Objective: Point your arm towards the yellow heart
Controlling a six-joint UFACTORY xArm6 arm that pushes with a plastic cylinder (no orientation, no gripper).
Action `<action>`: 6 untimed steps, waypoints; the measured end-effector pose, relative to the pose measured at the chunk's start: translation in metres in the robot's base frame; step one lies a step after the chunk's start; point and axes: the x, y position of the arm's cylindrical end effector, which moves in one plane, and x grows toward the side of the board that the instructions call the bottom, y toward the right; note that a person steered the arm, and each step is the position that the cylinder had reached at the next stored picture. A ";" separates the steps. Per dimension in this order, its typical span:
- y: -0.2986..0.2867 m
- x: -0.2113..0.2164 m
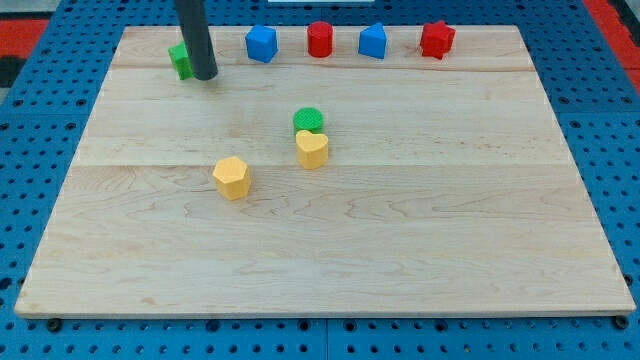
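Observation:
The yellow heart (312,149) lies near the board's middle, touching a green round block (309,120) just above it. My tip (205,75) stands at the view's upper left, far up and left of the heart. It is right beside a green block (180,60), which the rod partly hides. A yellow hexagonal block (232,178) lies lower left of the heart.
Along the view's top edge sit a blue block (261,44), a red cylinder (319,39), a second blue block (373,41) and a red star-like block (436,39). The wooden board (450,230) rests on a blue pegboard surface.

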 end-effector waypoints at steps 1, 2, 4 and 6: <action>-0.014 -0.007; 0.013 -0.002; 0.173 0.042; 0.203 0.169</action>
